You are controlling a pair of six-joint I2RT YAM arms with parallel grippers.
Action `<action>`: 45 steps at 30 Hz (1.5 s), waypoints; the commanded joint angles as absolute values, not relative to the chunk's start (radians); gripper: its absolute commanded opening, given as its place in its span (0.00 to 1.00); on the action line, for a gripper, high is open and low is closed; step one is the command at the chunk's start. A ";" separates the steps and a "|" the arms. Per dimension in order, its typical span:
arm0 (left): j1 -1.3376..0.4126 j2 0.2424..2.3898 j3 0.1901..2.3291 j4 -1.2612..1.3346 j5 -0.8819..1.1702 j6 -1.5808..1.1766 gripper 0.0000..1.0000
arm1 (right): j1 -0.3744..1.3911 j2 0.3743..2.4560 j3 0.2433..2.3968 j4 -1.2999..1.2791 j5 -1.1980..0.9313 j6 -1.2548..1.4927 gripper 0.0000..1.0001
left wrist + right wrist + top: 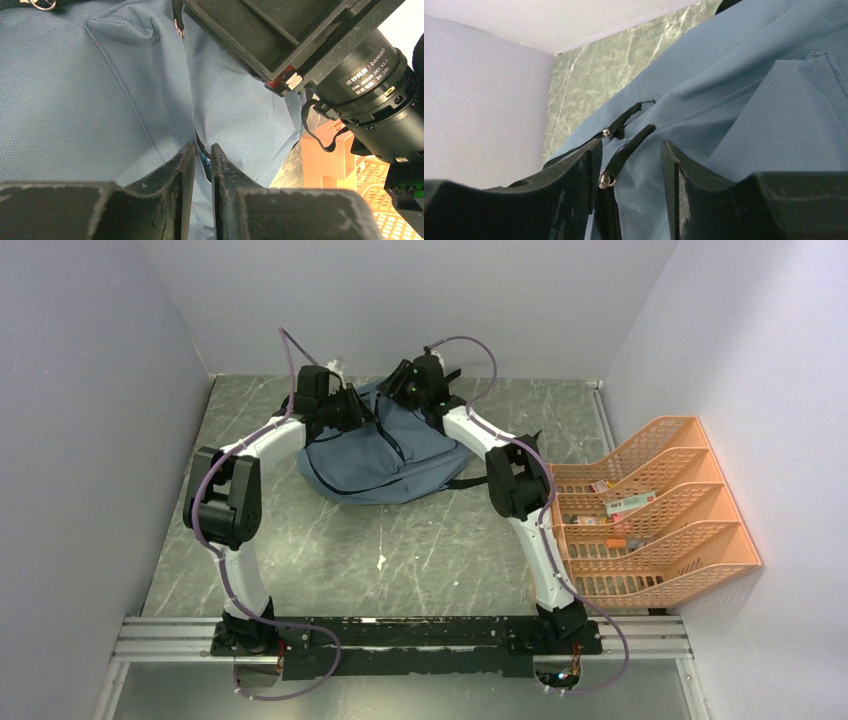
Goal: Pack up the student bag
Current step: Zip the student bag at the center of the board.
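Left gripper: black fingers almost together, only a thin slit btwn them. A fold of bag fabric w/ a bit of black zip edge sits in that slit, so it is clamped on the bag.

Right gripper: fingers stand apart, approx. half-way open, nothing clamped. They straddle a black zip line on the bag. A small metal zip pull lies just beside the inner face of one finger; contact cannot be confirmed. A second metal pull sits further up, beyond the tips.

Soft grey-blue fabric backpack w/ black zippers and straps: pos. far middle of the green-grey marbled table, btwn the two wrists, lying slumped and creased. Curved black zip visible across the top face in the overhead view. Black strap trails out on the right side toward the right arm. Fabric drawn into ridges near both grippers. Whether the main zip is open or shut cannot be told.

Orange plastic mesh tray rack: right edge of table, well apart from the bag, small items on its tiers.
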State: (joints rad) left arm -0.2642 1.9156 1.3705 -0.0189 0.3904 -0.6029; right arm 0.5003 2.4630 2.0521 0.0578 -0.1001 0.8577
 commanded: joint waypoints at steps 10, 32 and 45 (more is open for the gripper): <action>-0.259 1.919 1.373 0.011 0.426 -0.611 0.22 | 0.495 2.515 2.108 0.130 -0.176 0.943 0.49; -0.259 1.929 1.381 0.002 0.428 -0.609 0.21 | 0.492 2.553 2.124 0.183 -0.254 1.051 0.20; -0.257 1.902 1.368 -0.031 0.379 -0.597 0.29 | 0.457 2.500 2.076 0.203 -0.261 0.961 0.00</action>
State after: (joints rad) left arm -0.2642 1.9175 1.3705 -0.0269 0.4065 -0.6086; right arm 0.4789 2.5385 2.0995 0.1753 -0.2638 1.0088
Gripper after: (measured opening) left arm 0.264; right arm 0.021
